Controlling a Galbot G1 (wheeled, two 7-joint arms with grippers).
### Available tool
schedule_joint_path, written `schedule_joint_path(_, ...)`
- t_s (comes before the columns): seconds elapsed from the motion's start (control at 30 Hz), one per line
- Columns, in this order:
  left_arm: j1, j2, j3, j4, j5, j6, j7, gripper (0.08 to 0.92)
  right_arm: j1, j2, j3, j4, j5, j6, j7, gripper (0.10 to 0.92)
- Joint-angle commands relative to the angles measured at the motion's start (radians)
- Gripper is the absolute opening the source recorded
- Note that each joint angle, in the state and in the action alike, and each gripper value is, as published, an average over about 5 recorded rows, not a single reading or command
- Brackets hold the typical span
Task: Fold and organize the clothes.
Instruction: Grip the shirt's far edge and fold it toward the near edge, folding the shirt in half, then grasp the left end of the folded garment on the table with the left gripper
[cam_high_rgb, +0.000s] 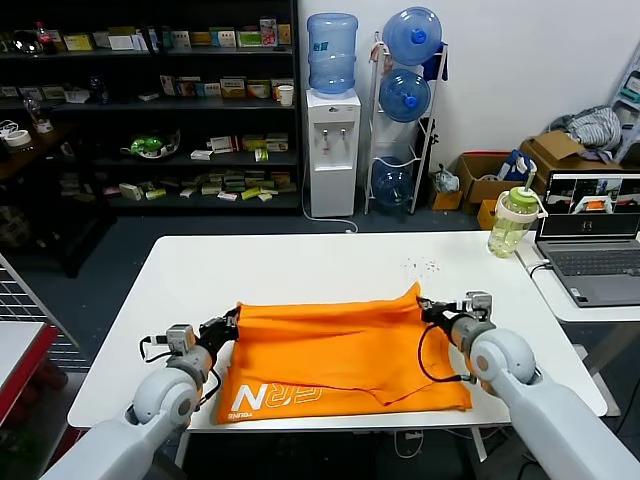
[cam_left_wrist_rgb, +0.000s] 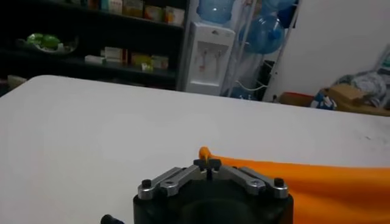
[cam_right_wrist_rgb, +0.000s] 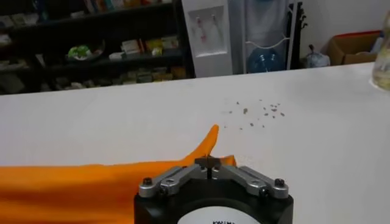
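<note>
Orange T-shirt (cam_high_rgb: 340, 360) on white table (cam_high_rgb: 300, 265); left gripper (cam_high_rgb: 232, 325) and right gripper (cam_high_rgb: 425, 308) pinch its far corners. Green-lidded bottle (cam_high_rgb: 512, 222), laptop (cam_high_rgb: 594, 235) nearby; head and right wrist views show crumbs (cam_right_wrist_rgb: 259, 111).

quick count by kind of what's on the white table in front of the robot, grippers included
orange T-shirt: 1, lying partly folded on the white table
grippers: 2, the left gripper and the right gripper, each shut on a far corner of the shirt
green-lidded bottle: 1, at the far right edge
scatter of small crumbs: 1 patch
total: 5
</note>
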Motion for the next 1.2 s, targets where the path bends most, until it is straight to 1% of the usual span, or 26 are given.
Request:
schedule_joint_path(0.03, 0.143, 0.046, -0.031, -0.173, -0.002, -0.002, -0.024, 0.097, -0.178, -0.084, 0.068, 0.208, 0.045, -0.032, 0.051, 0.124)
schedule_joint_path(0.3, 0.184, 0.057, -0.035, -0.197, 0.010, -0.004, -0.039, 0.097, -0.275, -0.109, 0.129, 0.283, 0.057, -0.046, 0.081, 0.124)
schedule_joint_path(0.5, 0.210, 0.063, -0.038, -0.203, 0.030, -0.006, -0.043, 0.097, -0.316, -0.113, 0.150, 0.309, 0.058, -0.052, 0.090, 0.124)
schedule_joint_path(0.63, 0.223, 0.063, -0.044, -0.202, 0.041, -0.005, -0.046, 0.097, -0.332, -0.119, 0.164, 0.315, 0.053, -0.065, 0.073, 0.125)
schedule_joint_path(0.7, 0.228, 0.062, -0.047, -0.201, 0.046, -0.001, -0.048, 0.097, -0.340, -0.124, 0.173, 0.318, 0.049, -0.073, 0.055, 0.145)
schedule_joint_path(0.8, 0.237, 0.065, -0.054, -0.200, 0.057, 0.002, -0.050, 0.118, -0.348, -0.129, 0.185, 0.324, 0.043, -0.073, 0.037, 0.215)
schedule_joint_path(0.87, 0.245, 0.069, -0.059, -0.204, 0.062, 0.005, -0.053, 0.161, -0.352, -0.131, 0.192, 0.327, 0.041, -0.070, 0.036, 0.276)
schedule_joint_path(1.03, 0.268, 0.071, -0.068, -0.216, 0.067, 0.018, -0.068, 0.308, -0.368, -0.134, 0.221, 0.328, 0.038, -0.068, 0.041, 0.423)
schedule_joint_path(1.2, 0.298, 0.043, -0.070, -0.205, 0.089, 0.017, -0.068, 0.447, -0.401, -0.130, 0.255, 0.332, 0.030, -0.063, 0.041, 0.579)
